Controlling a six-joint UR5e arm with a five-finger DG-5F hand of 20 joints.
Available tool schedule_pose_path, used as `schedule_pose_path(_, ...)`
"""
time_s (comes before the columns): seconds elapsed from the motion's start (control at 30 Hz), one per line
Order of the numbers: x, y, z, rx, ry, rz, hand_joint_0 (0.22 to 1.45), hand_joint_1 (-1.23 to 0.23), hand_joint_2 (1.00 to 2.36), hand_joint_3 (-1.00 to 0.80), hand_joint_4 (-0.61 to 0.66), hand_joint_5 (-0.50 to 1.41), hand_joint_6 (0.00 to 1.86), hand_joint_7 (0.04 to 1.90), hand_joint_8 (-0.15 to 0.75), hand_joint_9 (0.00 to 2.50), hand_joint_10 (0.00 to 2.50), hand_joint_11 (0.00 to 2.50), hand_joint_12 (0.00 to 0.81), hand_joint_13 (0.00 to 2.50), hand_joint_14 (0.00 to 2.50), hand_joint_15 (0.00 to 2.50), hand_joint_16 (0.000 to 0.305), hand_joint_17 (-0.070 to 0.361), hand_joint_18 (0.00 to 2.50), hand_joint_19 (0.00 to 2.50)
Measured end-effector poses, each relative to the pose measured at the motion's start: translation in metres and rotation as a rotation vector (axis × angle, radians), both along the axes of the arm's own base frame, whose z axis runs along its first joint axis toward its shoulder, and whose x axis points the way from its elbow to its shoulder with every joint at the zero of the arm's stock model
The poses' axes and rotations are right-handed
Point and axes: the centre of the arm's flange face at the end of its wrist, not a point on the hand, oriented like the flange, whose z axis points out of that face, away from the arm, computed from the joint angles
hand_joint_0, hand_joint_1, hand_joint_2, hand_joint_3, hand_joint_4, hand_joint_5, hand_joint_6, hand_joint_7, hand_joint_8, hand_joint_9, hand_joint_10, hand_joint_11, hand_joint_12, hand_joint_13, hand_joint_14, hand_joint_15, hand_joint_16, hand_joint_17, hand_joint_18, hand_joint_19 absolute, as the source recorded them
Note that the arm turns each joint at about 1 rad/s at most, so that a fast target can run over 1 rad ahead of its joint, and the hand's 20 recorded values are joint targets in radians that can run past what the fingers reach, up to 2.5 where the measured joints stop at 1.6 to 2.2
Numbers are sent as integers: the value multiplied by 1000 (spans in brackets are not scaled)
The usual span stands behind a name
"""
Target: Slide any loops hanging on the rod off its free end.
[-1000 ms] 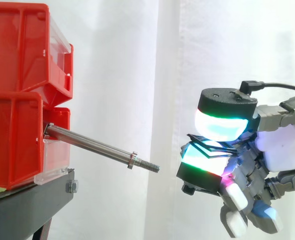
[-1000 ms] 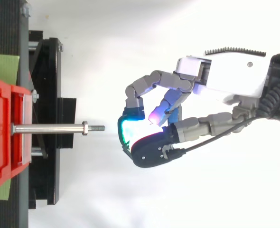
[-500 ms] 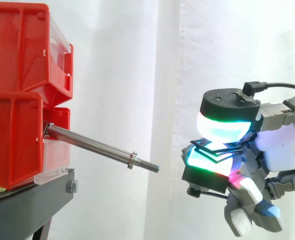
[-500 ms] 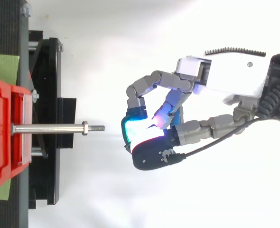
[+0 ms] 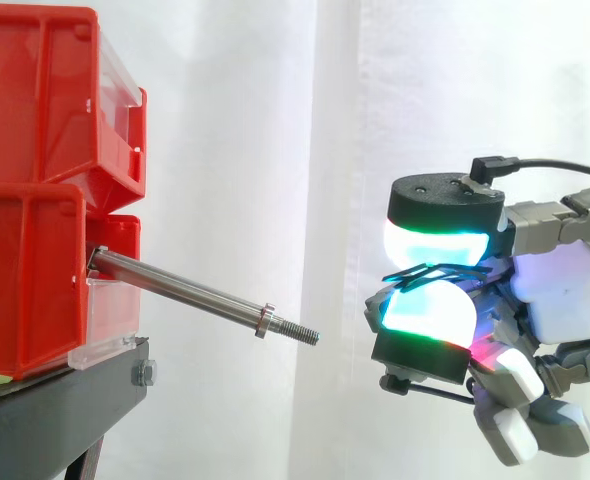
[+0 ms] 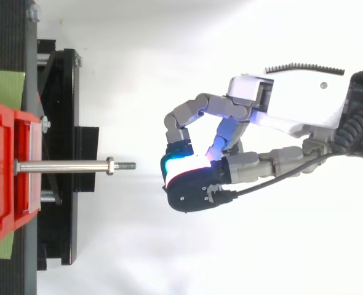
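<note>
Two pads clamped on loops, clear of rod

My hand (image 6: 292, 101) comes in from the right with its fingers curled. Two glowing fingertips (image 5: 430, 312) press together on thin dark loops (image 5: 437, 270), which stick out between them in the side view. The other fingers are bent underneath. The loops sit to the right of the rod (image 5: 185, 292), apart from its threaded free end (image 5: 297, 332) and a bit above it. The rod slopes down out of the red bins (image 5: 35, 120), which are stacked on the black stand (image 5: 45, 420). White curtain (image 5: 275, 150) behind.
</note>
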Motion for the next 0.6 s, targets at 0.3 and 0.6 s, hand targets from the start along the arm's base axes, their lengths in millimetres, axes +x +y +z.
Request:
schedule_pose_path(0.3,0,0,0,1,-1,1,608,-802,1013,-48,148,-165,877,1213,357,1056,15,600,423,1003,11,341,66,149,1094,761)
schedule_pose_path(0.6,0,0,0,1,-3,0,684,-851,1013,-320,121,-193,888,1159,310,956,17,620,371,906,13,336,57,127,985,758)
